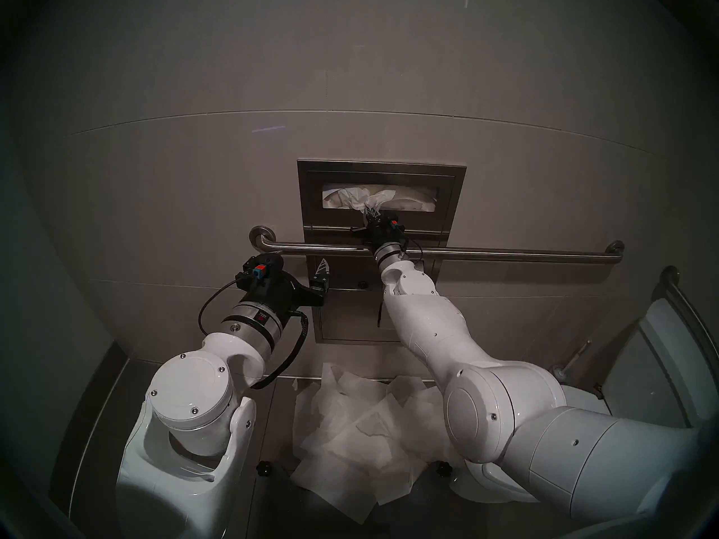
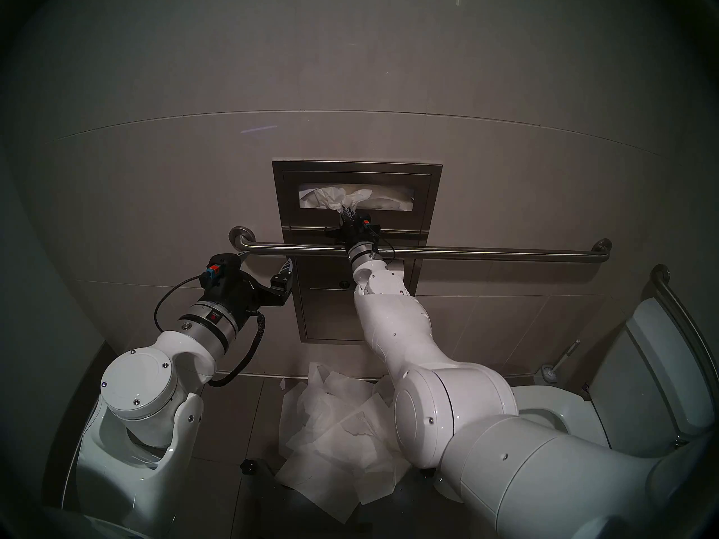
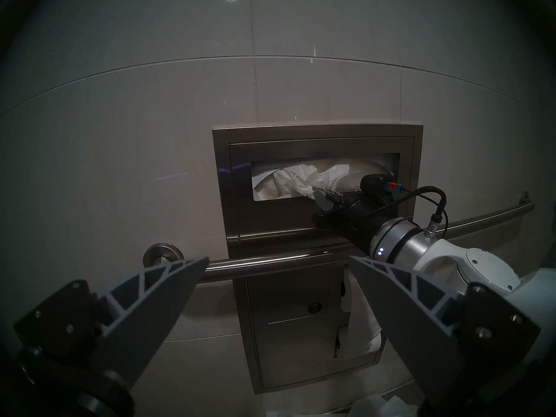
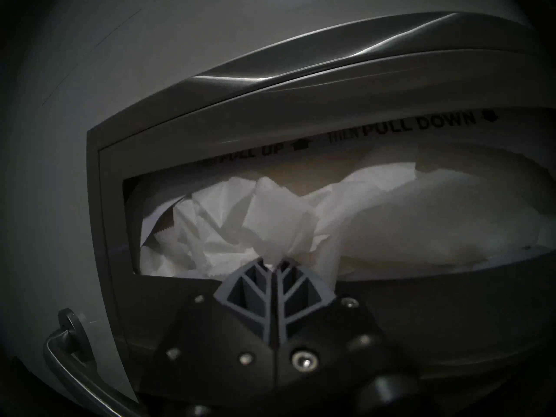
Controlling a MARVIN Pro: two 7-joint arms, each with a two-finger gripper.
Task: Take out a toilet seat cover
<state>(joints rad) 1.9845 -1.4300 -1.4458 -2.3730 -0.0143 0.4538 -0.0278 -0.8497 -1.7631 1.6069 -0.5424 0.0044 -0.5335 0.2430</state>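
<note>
A: Where the toilet seat cover bunched out of the slot, what had hold of it?

B: Right gripper. Jaws pressed together, a twisted wad of the thin white sheet pinched between the tips. Most of the sheet was inside the opening, crumpled toward the slot's left half, with a smoother white stack behind it to the right.

A: Slot in what?

B: Steel dispenser recessed in the tiled wall. Wrist view caught printed words along the slot's upper edge, "PULL UP" and "PULL DOWN".

A: And below it?

B: Grab bar ran level across the panel just under the slot. The right wrist crossed in front of the bar.

A: Left side?

B: Left gripper hung apart from the wall, lower left of the dispenser, fingers spread wide, nothing between them.

A: Floor?

B: Heap of white sheets lay loose on the tiles under the dispenser. Toilet at the right edge.
</note>
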